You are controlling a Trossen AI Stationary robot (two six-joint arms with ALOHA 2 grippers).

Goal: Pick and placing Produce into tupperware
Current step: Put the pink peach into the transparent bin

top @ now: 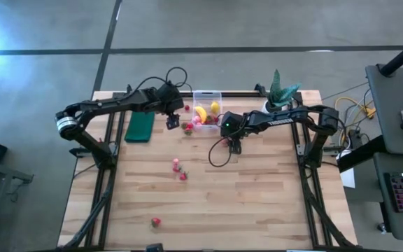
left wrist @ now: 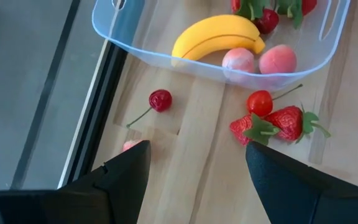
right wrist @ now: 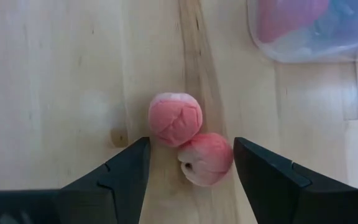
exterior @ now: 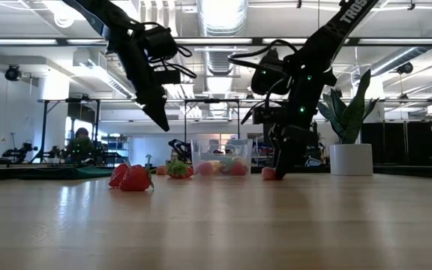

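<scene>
The clear tupperware stands near the table's far edge and holds a yellow banana, a lemon and pink and red fruits. My left gripper hangs open above the table just left of the box, over a cherry; strawberries lie near it. My right gripper is open and low at the table, near side of the box. Its fingers stand on either side of two pink fruits that rest on the wood.
A dark green pad lies left of the left gripper. A potted plant stands at the far right corner. Loose strawberries lie mid-table and near the near edge. A black cable loops by the right gripper.
</scene>
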